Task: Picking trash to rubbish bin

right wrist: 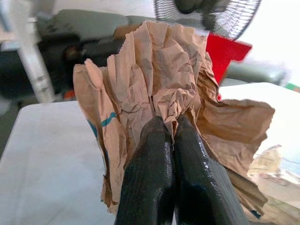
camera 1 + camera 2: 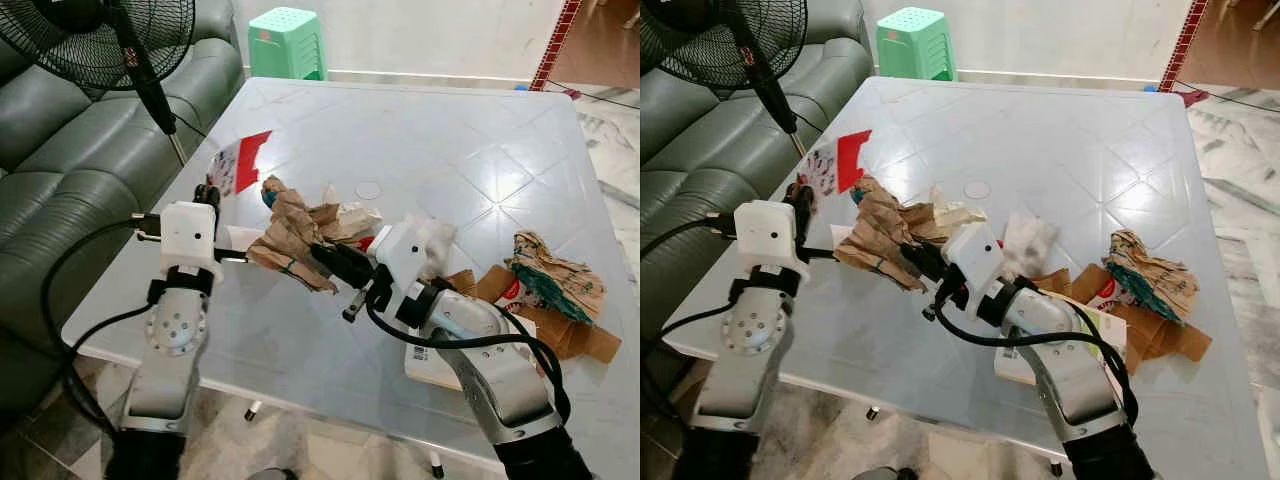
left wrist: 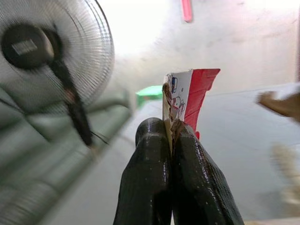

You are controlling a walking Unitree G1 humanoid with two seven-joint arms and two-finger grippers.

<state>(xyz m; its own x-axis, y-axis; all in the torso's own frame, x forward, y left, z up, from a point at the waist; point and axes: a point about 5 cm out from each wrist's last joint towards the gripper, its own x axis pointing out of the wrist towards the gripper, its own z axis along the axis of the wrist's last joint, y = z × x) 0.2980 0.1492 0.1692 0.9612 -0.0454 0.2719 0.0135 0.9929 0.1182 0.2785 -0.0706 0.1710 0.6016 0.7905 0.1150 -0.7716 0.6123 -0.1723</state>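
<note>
My right gripper (image 1: pixel 164 129) is clamped tight on a crumpled brown paper bag (image 1: pixel 154 79); the creased paper bunches up between my two black fingers (image 1: pixel 150 168) and fans out above and to both sides of them. From my head, that bag (image 2: pixel 295 235) hangs off the fingertips just above the white table (image 2: pixel 440 140), towards its left half, with more crumpled paper and a pale wrapper touching it on the far side.

My left gripper (image 3: pixel 171 131) is pinched shut on a red and white wrapper (image 3: pixel 185 93), which stands up out of the fingertips with its torn edge held between them. In the head view that wrapper (image 2: pixel 240 160) sits over the table's left edge, just beyond my left gripper (image 2: pixel 208 192) and just beside the brown bag.

Near my right forearm, a flattened white box lies on the table, and further right a heap of torn cardboard and brown paper (image 2: pixel 555 285) rests well apart from both grippers. A black standing fan (image 2: pixel 100 40) rises over the dark green sofa (image 2: pixel 70 170) on my left, and a green plastic stool (image 2: pixel 287 42) stands past the table's far edge.
</note>
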